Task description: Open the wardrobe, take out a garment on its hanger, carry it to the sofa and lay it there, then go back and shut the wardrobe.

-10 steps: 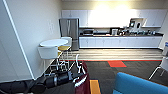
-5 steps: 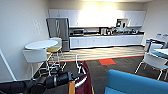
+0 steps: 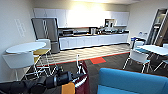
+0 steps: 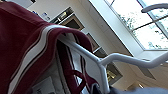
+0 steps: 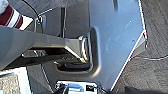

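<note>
In the head view my left arm comes in from the lower left, and my left gripper (image 3: 75, 76) is shut on the thin white hanger (image 3: 78, 63), whose hook stands up above it. The maroon garment (image 3: 84, 78) hangs from it just off the floor. The bright blue sofa (image 3: 130, 80) lies close by at the lower right, its near edge a short way from the jacket. In the left wrist view the maroon garment (image 4: 22, 37) with white stripes drapes over the white hanger (image 4: 120, 58). A striped cuff (image 5: 10, 16) shows in the right wrist view.
A round white table (image 3: 25, 47) with a white chair (image 3: 18, 61) and yellow stools (image 3: 41, 51) stands at the left. Behind are a steel fridge (image 3: 46, 31) and a long kitchen counter (image 3: 95, 40). A white table (image 3: 155, 48) and chair (image 3: 137, 57) stand at the right.
The camera has turned right and moved on: the fridge and round table slid left, and the blue sofa now fills far more of the lower right. The hanger stays in my left gripper.
</note>
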Robot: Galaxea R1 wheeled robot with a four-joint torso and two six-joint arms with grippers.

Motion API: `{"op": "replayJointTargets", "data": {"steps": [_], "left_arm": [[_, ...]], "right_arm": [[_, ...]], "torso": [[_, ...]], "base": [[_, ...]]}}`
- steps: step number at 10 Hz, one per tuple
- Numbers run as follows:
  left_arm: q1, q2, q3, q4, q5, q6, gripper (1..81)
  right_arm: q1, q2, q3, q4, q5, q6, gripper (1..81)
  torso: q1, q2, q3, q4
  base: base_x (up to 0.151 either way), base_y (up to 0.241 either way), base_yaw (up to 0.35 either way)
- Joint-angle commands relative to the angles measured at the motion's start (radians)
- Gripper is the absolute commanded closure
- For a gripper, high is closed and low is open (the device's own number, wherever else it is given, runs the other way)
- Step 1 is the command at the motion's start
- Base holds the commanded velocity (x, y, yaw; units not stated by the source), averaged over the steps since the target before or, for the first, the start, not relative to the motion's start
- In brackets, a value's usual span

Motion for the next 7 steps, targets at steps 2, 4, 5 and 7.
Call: {"op": "replayJointTargets", "data": {"steps": [2,4,5,7], "left_arm": [[-0.15,-0.008,0.048,0.045,-0.105,0.026,81.1],[-0.151,-0.006,0.049,0.045,-0.105,0.026,81.1],[-0.15,-0.005,0.049,0.045,-0.105,0.026,81.1],[-0.151,-0.005,0.049,0.045,-0.104,0.026,81.1]], "right_arm": [[0.025,-0.003,0.001,-0.004,-0.049,0.001,1.0],[0.028,-0.003,0.0,-0.001,-0.049,0.001,1.0],[0.028,-0.003,0.0,-0.001,-0.049,0.001,1.0],[0.028,-0.001,0.0,-0.001,-0.049,0.001,1.0]], "torso": [[0.0,0.0,0.0,0.0],[0.0,0.0,0.0,0.0],[0.0,0.0,0.0,0.0],[0.0,0.0,0.0,0.0]], "base": [[0.0,0.0,-0.29],[0.0,0.0,-0.29],[0.0,0.0,-0.291],[0.0,0.0,-0.291]]}}
